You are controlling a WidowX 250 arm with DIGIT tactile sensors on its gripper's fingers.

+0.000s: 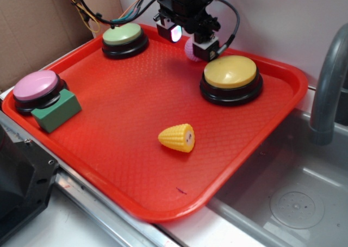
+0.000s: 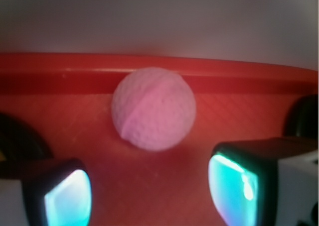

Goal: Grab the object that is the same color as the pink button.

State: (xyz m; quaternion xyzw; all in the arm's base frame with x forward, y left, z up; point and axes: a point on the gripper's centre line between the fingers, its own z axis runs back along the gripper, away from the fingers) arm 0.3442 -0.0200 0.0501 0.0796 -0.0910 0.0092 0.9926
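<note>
Tray (image 1: 261, 149), red, carries from left: pink button (image 1: 36, 85) with green block (image 1: 56, 110) touching its front, green-topped button (image 1: 124, 36), toy corn (image 1: 178, 137), pink ball (image 1: 191, 49), yellow-topped button (image 1: 230, 72). Gripper (image 1: 189, 40) spread, fingers (image 2: 234, 186) either side and short of the ball (image 2: 153, 109), no contact. Ball sits on the tray floor near the far rim (image 2: 159, 69).

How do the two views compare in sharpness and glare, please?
Exterior view: fairly sharp, evenly lit; one finger pad glows white, and the pink ball is mostly hidden behind the gripper. Wrist view: soft overall; the pink ball is mildly blurred with a paler left side, and the near fingers are blurred, their pads glaring cyan.
</note>
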